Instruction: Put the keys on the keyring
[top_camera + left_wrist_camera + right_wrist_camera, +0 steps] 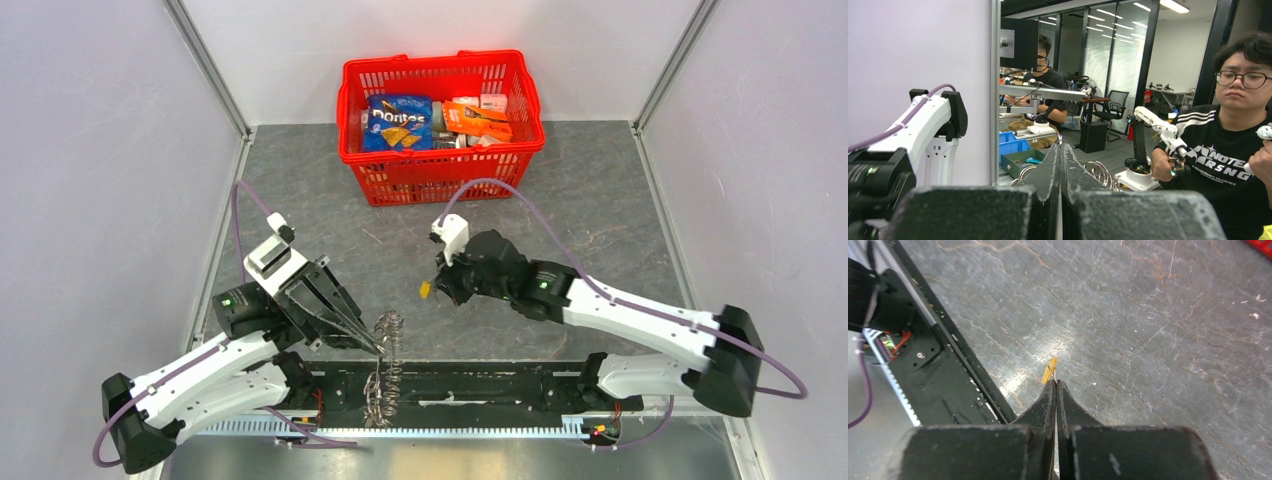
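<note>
My left gripper [372, 346] has its fingers pressed tight together on the keyring [385, 365], which hangs down on its edge. My right gripper [438, 291] pinches the yellow key [426, 290], with the yellow head sticking out. The key is at about 1 o'clock from the ring, near but not touching. It is not on the ring yet. I cannot see the dark key.

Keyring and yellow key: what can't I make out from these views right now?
- Keyring opening: edge-on in the top view. In the left wrist view, the left fingers hide all but a few loops.
- Yellow key hole and blade: the right fingers cover most of it, and it is too small from above.
- Dark key: in no view.
</note>
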Robot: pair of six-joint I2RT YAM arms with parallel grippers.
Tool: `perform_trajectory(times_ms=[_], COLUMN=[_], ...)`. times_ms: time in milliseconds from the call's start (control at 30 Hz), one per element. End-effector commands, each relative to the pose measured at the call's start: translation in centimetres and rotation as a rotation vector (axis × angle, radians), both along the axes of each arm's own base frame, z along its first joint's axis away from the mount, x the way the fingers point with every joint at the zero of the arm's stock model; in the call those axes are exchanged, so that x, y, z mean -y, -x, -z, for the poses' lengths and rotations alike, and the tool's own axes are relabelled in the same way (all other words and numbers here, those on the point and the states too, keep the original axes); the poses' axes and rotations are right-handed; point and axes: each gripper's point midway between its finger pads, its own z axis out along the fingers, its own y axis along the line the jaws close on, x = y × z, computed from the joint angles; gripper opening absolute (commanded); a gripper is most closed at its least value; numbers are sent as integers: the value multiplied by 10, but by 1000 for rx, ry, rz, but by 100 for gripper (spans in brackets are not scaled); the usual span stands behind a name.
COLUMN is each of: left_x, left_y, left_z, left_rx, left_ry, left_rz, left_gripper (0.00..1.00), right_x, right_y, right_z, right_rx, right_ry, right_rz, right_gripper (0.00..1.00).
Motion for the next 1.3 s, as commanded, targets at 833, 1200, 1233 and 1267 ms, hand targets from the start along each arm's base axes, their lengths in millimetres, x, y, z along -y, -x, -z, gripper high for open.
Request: perform_trajectory(times_ms=[833,1200,1233,1267], left_x=[0,3,3,3], left_y=[-4,-21,-22,-23], left_z=[-20,-26,-27,-27], left_rx=[0,-85,-89,-92], left_ry=[69,113,116,118], left_rz=[-18,-86,-93,-98], left_gripper=[2,2,2,2], right_x=[74,58,57,56], right_y=[97,107,109,109], right_z=[-186,-233,-238,-243], right_rx=[223,281,279,276], right_ry=[-194,-299,-310,-319], right_rz=[-397,-497,-503,-508], right_gripper=[0,0,0,0])
